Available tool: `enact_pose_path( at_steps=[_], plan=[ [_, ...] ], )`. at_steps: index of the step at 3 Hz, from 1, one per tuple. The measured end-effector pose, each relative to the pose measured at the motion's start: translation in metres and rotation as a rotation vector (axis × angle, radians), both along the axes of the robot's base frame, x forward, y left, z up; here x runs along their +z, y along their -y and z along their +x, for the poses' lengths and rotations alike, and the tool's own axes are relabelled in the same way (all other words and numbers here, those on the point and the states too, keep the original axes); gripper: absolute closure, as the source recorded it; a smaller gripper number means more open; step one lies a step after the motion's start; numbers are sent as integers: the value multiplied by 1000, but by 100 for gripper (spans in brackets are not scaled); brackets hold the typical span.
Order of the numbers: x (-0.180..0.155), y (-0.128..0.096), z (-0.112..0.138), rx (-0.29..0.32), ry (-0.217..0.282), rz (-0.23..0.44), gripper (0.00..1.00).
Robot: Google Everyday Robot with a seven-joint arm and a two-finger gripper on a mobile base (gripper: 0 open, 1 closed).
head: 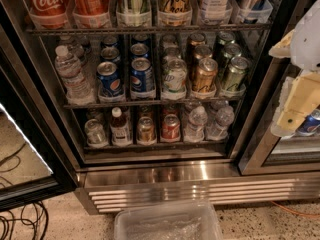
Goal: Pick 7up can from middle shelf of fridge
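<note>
Middle shelf (150, 103) bears the 7up can (174, 77); gripper (297, 104) hangs at right, state unclear.

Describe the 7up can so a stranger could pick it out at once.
In the fridge, left of the claw at the picture's right edge, find the middle shelf, the wire rack lined with cans. In its front row the 7up can stands between a blue Pepsi can and a gold-brown can. Alone in that row, it is whitish with a green logo.
</note>
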State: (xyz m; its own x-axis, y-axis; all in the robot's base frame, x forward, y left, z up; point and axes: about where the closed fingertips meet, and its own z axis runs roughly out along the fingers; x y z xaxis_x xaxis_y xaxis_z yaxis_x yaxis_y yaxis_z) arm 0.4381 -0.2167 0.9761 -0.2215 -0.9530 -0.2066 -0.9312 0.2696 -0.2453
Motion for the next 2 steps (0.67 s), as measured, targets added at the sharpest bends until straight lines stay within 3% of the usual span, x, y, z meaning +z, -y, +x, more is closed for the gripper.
enact_pose_path(
  at_steps=[1,2],
  plan=[
    [0,0,0,0,0,0,0],
    [-10,-6,7,-18,14,46,0]
  ],
)
